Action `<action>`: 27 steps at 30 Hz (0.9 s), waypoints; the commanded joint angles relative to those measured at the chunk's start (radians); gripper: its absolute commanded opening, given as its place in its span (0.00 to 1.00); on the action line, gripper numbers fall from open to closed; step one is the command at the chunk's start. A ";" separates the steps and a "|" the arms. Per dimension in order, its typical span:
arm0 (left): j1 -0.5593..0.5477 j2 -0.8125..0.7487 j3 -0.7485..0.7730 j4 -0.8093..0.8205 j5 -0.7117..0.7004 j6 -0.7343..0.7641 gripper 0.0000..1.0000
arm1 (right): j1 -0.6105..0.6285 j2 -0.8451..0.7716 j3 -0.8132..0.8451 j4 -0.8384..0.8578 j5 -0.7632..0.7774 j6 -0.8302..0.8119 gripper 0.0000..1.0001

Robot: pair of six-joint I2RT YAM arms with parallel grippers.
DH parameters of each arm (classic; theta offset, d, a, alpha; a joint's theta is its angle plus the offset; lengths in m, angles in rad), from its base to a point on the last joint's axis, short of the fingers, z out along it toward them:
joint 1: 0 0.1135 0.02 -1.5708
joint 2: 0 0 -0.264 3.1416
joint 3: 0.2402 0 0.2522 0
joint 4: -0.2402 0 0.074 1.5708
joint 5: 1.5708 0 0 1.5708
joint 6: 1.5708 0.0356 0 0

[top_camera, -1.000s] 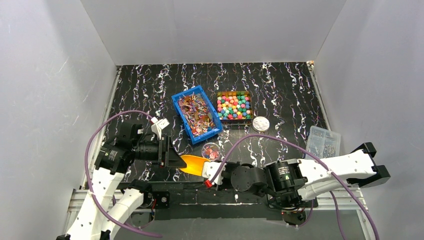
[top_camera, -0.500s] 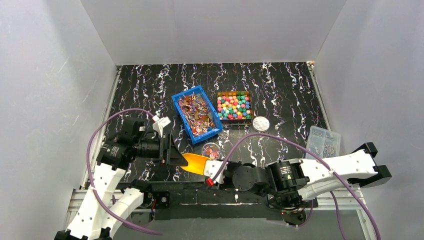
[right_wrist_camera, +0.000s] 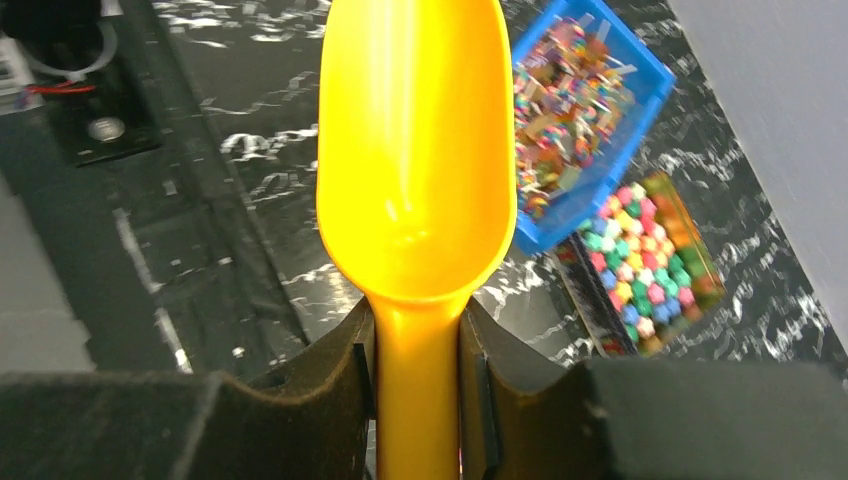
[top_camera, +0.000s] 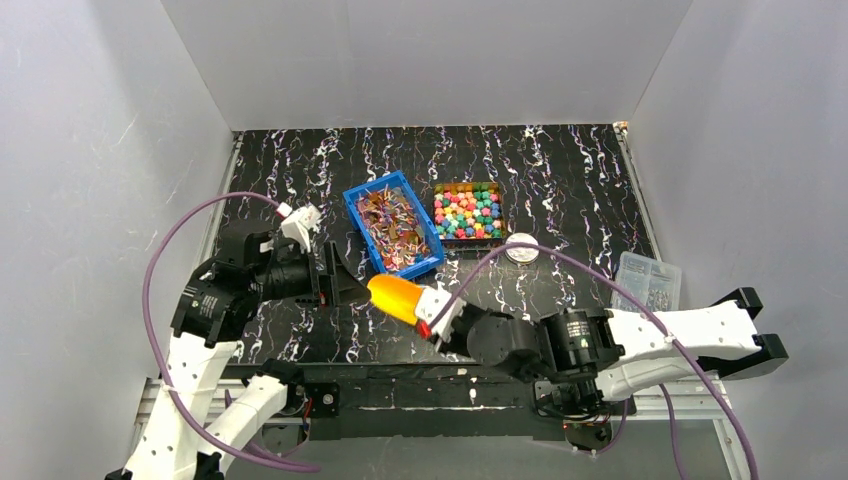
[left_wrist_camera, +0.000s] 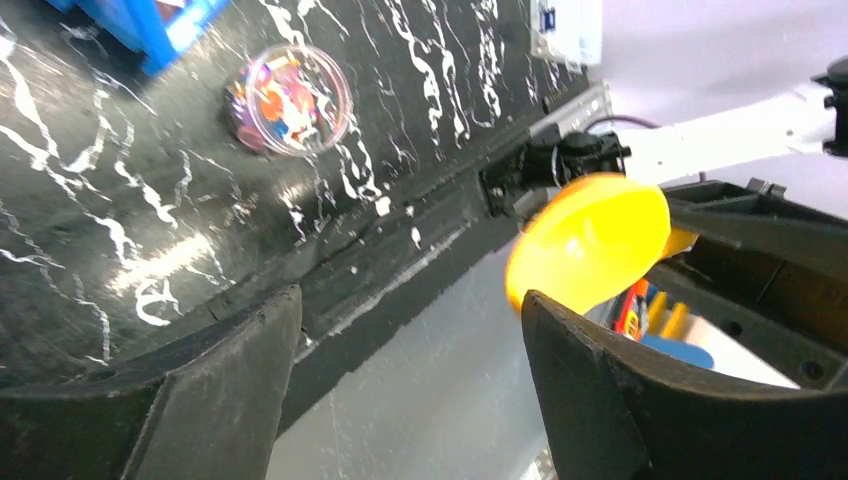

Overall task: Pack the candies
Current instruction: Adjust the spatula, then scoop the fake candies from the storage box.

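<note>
The right fingers (right_wrist_camera: 330,400) are squeezing the yellow scoop (right_wrist_camera: 415,150), and the open left fingers (left_wrist_camera: 200,400) just beside it are clear of it.

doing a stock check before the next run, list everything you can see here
candies: many, mixed colours, in tray at far centre
tray: 1, clear, right of bin
bin: 1, blue, far centre, full of mixed scraps
cup: 1, clear, a few candies inside, near edge
disc: 1, silvery, by the tray's near right corner
box: 1, clear, right edge
scoop: 1, yellow, empty, in right claw
table: 1, black marbled
left claw: open, empty, facing the scoop
right claw: shut on scoop handle
</note>
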 commanded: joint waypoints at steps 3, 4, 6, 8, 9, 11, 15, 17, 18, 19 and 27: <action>0.001 -0.016 0.087 0.001 -0.179 0.022 0.82 | -0.224 0.014 0.086 -0.045 -0.080 0.028 0.01; 0.001 -0.019 0.092 0.001 -0.197 0.028 0.84 | -0.260 0.018 0.092 -0.047 -0.104 0.019 0.01; 0.001 -0.026 0.098 -0.001 -0.236 0.046 0.86 | -0.330 0.036 0.109 -0.066 -0.135 -0.001 0.01; 0.002 -0.031 0.097 -0.001 -0.267 0.054 0.88 | -0.392 0.054 0.122 -0.084 -0.163 -0.025 0.01; 0.001 -0.030 0.095 -0.002 -0.274 0.058 0.88 | -0.419 0.065 0.128 -0.092 -0.186 -0.035 0.01; 0.001 -0.028 0.087 0.000 -0.279 0.063 0.89 | -0.490 0.090 0.147 -0.113 -0.209 -0.050 0.01; 0.002 -0.034 0.041 0.010 -0.298 0.069 0.94 | -0.627 0.152 0.185 -0.169 -0.267 -0.085 0.01; 0.002 -0.045 0.004 0.022 -0.304 0.070 0.95 | -0.696 0.182 0.204 -0.192 -0.308 -0.108 0.01; 0.001 -0.050 -0.017 0.027 -0.304 0.071 0.95 | -0.729 0.196 0.213 -0.201 -0.324 -0.120 0.01; 0.002 -0.054 -0.036 0.033 -0.304 0.072 0.96 | -0.751 0.217 0.218 -0.215 -0.336 -0.134 0.01; 0.002 -0.074 -0.152 0.072 -0.316 0.077 0.98 | -0.938 0.412 0.365 -0.360 -0.367 -0.215 0.01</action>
